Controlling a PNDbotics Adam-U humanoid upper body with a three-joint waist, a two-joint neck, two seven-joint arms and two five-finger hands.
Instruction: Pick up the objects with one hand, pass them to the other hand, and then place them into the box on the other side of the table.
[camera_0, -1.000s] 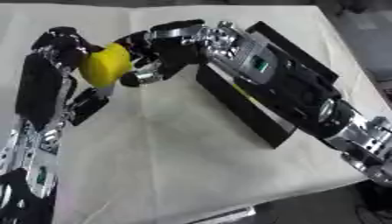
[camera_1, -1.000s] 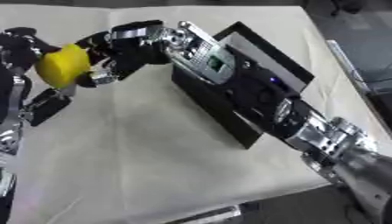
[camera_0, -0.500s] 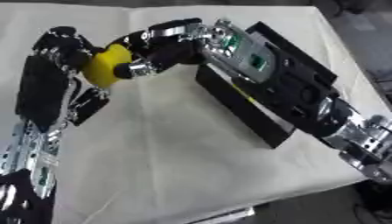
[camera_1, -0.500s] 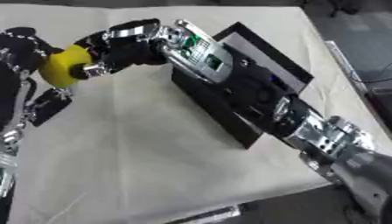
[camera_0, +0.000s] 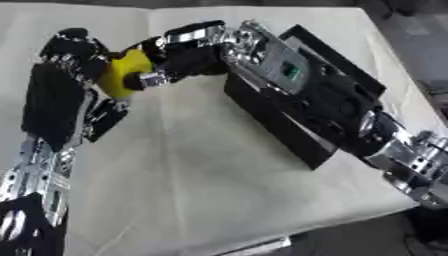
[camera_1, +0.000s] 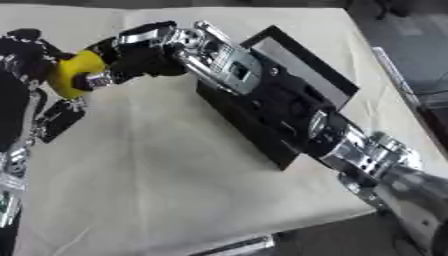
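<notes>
Yellow object (camera_0: 124, 75) now between both hands

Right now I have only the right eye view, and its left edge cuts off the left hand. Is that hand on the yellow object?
Observer: Yes. In the left eye view the left hand shows whole. It is against the left side of the yellow object, opposite the right hand, which curls round it.
Operator: And below the hand?
Observer: The left arm lies along the left side of the table, well apart from the box.
</notes>
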